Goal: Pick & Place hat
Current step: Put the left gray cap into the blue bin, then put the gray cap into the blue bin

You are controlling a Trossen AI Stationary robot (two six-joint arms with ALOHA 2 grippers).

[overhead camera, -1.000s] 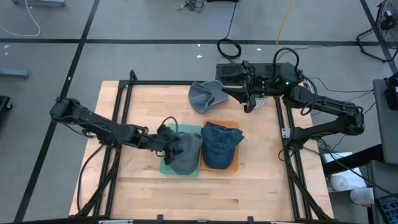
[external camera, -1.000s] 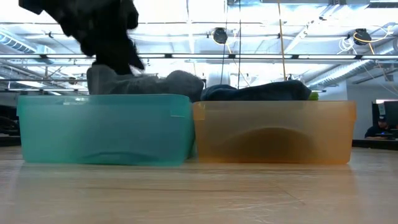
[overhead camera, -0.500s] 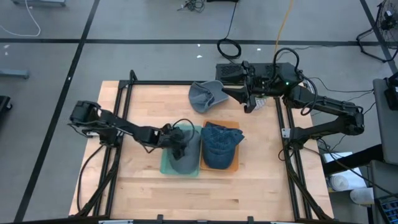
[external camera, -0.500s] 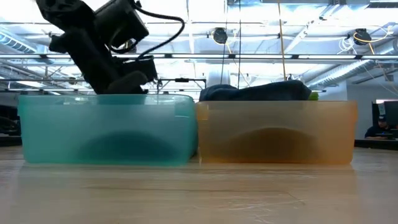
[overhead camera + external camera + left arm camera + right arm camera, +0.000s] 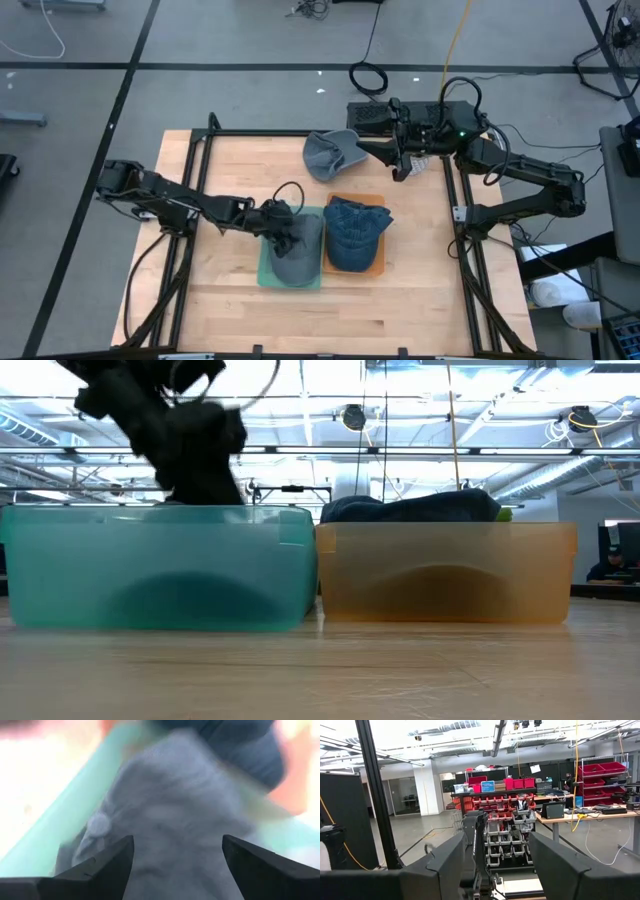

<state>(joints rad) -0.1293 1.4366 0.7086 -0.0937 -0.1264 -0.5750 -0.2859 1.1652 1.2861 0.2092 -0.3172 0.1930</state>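
Observation:
A grey hat [image 5: 298,255] lies in the teal bin [image 5: 262,272], crown up; the low view shows it as a dark shape [image 5: 190,595] behind the bin's wall. My left gripper [image 5: 283,232] hangs open just above it, one finger on each side of the crown [image 5: 175,820]. A blue hat [image 5: 352,232] sits in the orange bin [image 5: 378,268] and bulges over its rim [image 5: 410,508]. A second grey hat [image 5: 330,155] rests on the table near the far edge. My right gripper [image 5: 400,170] waits open beside it at the far right. My left gripper comes at the grey hat's crown from above, slanting in from the table's left, with its fingers [image 5: 100,870] spread wide over the cloth. I cannot tell whether they touch it. The hat lies on the floor of the teal bin.
The two bins stand side by side at the table's middle, teal bin [image 5: 160,565] left, orange bin [image 5: 445,575] right. A black frame [image 5: 200,200] runs along the table's edges. Bare wood shows near the front edge [image 5: 330,320] and at the far left.
The grey hat, bulging above the teal bin's rim a second ago, has gone down inside the bin and now lies below the rim. My left gripper moved down a little over the bin. The teal bin slid slightly toward the near edge.

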